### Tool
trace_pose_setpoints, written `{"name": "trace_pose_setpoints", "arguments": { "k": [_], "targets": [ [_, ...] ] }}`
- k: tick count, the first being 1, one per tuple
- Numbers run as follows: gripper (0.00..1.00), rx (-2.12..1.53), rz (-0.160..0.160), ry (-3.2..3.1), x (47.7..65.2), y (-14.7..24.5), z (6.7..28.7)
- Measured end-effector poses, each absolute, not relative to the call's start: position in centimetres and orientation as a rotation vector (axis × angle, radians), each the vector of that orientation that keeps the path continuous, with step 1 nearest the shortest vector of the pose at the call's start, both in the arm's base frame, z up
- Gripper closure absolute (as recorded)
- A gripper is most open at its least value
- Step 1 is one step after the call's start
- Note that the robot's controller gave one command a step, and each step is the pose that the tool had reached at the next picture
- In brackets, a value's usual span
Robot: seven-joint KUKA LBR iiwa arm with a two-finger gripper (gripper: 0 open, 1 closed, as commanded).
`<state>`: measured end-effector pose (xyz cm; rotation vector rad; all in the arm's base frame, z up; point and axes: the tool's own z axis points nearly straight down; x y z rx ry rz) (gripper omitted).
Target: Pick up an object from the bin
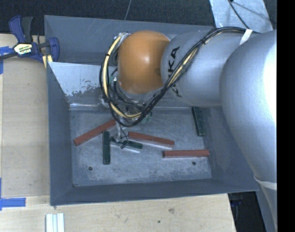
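**A:** One stick only. The gripper [120, 140] hangs low over a short dark green stick [133, 144] mid-bin. I'd close across its width, clear of the red-brown neighbour [151, 139]. Whether the gripper is open or shut, I cannot tell.

**B:** Counts?

**A:** Three red-brown: nearest, the right red-brown stick [186, 153], then the neighbour and the left red-brown stick [94, 132]. Three dark green, counting the long green stick [106, 149] left of the gripper and the far green stick [199, 121] to its right.

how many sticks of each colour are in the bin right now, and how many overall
red-brown sticks: 3
dark green sticks: 2
short dark piece by the gripper: 1
total: 6
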<state>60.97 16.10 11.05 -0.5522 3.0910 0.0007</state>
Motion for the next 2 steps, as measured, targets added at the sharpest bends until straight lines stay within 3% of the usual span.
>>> {"name": "trace_pose_setpoints", "arguments": {
  "k": [1,2],
  "targets": [
    [1.00,-0.581,0.001,3.085,60.87,13.29,7.86],
    [1.00,-0.581,0.001,3.085,60.87,13.28,7.86]
  ]
}}
